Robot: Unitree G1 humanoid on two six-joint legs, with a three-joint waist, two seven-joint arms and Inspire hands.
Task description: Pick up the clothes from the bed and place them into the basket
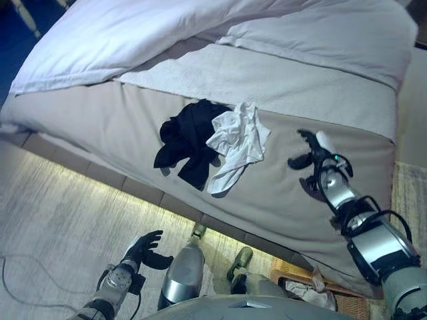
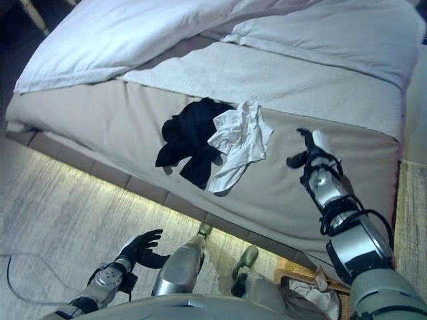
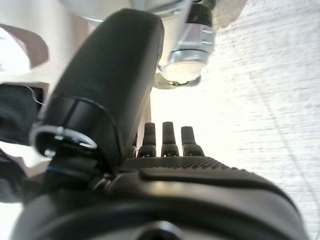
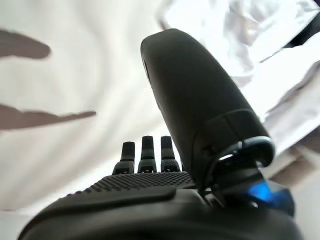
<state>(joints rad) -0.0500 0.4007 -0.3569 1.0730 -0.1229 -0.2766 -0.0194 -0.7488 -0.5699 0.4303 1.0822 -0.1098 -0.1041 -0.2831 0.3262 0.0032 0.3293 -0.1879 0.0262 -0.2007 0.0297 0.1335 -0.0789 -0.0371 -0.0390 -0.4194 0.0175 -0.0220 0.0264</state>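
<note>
Reaching for the white garment (image 1: 237,143) beside the black garment (image 1: 187,137) on the bed (image 1: 100,120), right robot hand (image 1: 313,157) open and empty, should probably approach low and bunch cloth; left robot hand (image 1: 143,248) idle, open.

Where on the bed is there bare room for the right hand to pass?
Bare sheet lies between the white garment and the right hand, and left of the black garment. It is crowded where the two garments overlap mid-bed.
</note>
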